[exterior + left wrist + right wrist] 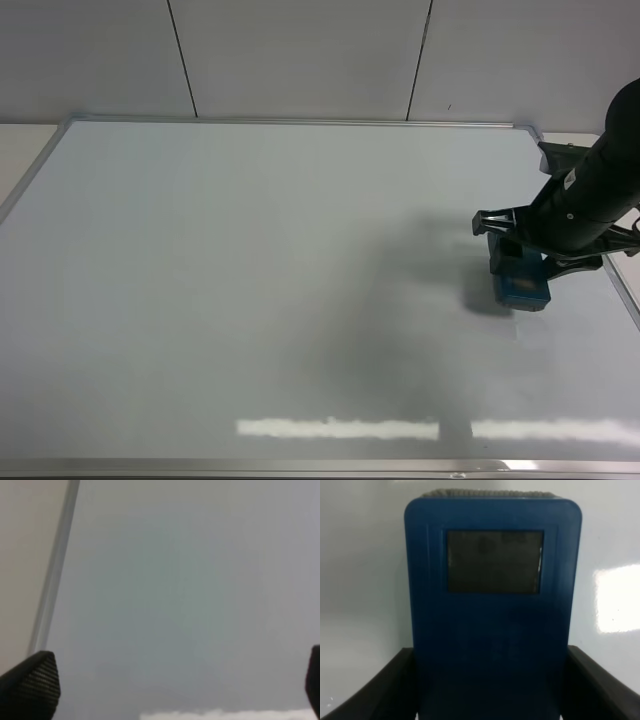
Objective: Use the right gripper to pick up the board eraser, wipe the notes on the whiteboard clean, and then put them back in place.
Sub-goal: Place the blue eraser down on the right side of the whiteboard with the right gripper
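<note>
The eraser [520, 283] sits near the right edge of the board [250, 280], held by the right gripper [522, 262] with its jaws clamped on the two long sides. The right wrist view suggests why it is held that way. The jaws grip only the near end of the blue body, leaving the dark patch [494, 561] and the far end free, so the felt face can lie flat to the board. A soft shadow falls just beside the eraser, but I cannot tell whether the felt is touching the board or just off it. No red notes show anywhere on the white, so I judge the wiping done, unless a trace hides under the eraser. What remains is setting it back. The left gripper [172, 685] hangs over the board near its frame [52, 580], jaws wide apart, out of the way.
</note>
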Controlling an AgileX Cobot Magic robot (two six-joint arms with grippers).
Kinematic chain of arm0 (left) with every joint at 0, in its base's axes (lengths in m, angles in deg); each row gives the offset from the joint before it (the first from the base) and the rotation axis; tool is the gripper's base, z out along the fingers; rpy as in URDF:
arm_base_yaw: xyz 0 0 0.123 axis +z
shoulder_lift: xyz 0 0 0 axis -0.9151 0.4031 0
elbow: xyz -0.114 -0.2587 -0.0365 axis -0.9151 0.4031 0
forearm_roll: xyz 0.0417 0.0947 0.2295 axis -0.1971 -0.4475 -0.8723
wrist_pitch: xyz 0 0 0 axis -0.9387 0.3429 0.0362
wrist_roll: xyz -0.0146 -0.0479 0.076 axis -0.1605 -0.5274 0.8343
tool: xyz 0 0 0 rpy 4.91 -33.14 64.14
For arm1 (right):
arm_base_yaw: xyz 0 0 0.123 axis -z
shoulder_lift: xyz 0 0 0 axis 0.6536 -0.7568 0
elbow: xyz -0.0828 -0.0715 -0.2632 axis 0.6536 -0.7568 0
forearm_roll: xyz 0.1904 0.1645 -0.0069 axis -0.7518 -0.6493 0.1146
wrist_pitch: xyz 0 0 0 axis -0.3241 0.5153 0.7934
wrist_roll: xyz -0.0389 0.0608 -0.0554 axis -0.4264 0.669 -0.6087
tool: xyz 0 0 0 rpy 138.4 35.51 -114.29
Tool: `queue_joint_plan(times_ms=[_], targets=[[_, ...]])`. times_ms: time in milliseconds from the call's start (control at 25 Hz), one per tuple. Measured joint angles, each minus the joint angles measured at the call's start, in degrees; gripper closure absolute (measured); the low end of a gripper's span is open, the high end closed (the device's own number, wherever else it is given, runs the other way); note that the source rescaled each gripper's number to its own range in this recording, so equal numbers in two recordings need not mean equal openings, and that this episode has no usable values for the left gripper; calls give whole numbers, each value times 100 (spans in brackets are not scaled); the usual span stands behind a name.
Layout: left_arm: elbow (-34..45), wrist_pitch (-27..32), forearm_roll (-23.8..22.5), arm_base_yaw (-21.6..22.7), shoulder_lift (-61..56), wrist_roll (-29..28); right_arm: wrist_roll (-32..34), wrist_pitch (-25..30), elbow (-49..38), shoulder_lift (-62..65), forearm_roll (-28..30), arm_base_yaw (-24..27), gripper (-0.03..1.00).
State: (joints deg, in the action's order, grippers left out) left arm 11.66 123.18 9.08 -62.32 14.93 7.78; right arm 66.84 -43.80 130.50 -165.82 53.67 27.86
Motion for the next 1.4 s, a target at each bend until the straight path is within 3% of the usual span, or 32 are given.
queue_joint_plan(times_ms=[480, 520, 560, 640, 680, 760, 920, 1400], targets=[[0, 0, 0, 0, 0, 0, 16, -12, 0, 0, 34, 0, 95], [0, 0, 0, 0, 0, 0, 16, -12, 0, 0, 58, 0, 87], [0, 0, 0, 0, 0, 0, 16, -12, 0, 0, 76, 0, 71], [0, 0, 0, 0, 0, 0, 9, -25, 0, 0, 112, 0, 26], [0, 0, 0, 0, 0, 0, 5, -42, 0, 0, 114, 0, 14], [0, 0, 0, 0, 0, 0, 5, -85, 0, 0, 114, 0, 4], [0, 0, 0, 0, 0, 0, 5, -113, 0, 0, 119, 0, -2], [0, 0, 0, 0, 0, 0, 5, -133, 0, 44, 154, 0, -3]])
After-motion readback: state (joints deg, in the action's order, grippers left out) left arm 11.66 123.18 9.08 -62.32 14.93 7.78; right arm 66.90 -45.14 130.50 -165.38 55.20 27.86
